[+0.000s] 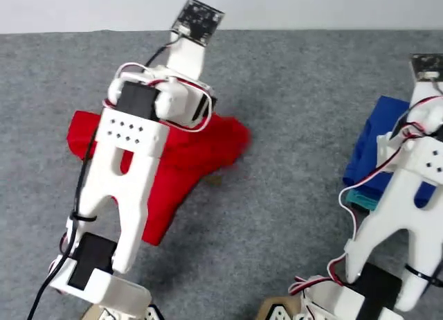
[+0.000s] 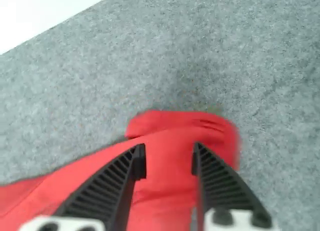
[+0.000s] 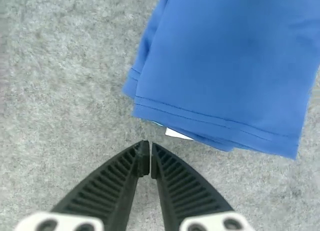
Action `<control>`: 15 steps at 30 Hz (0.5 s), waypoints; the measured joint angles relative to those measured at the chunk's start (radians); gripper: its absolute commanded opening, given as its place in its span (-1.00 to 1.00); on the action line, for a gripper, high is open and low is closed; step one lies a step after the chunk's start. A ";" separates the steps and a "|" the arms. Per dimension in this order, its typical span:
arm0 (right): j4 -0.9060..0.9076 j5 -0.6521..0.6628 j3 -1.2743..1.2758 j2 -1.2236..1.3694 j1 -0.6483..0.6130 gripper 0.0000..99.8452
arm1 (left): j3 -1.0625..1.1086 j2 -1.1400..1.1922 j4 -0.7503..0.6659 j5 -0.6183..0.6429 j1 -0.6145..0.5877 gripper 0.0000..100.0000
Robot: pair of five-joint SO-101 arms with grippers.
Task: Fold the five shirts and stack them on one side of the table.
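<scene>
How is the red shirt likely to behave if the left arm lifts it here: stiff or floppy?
Probably floppy: the red shirt lies in soft, uneven folds, with a rounded bunched edge between the left gripper's open fingers. It looks thin, so it is likely light. Its loose layers would probably sag and unfold, and the gray table cover may drag on it.

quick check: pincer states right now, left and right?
Left pincer: open, jaws apart over the red shirt, not clamped on it.
Right pincer: shut, holding nothing, over the table beside the blue shirt.
</scene>
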 measured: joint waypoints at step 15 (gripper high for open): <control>0.000 -0.061 0.052 0.000 -0.150 -0.97 | 0.129 -0.158 0.284 -0.305 -0.143 -0.67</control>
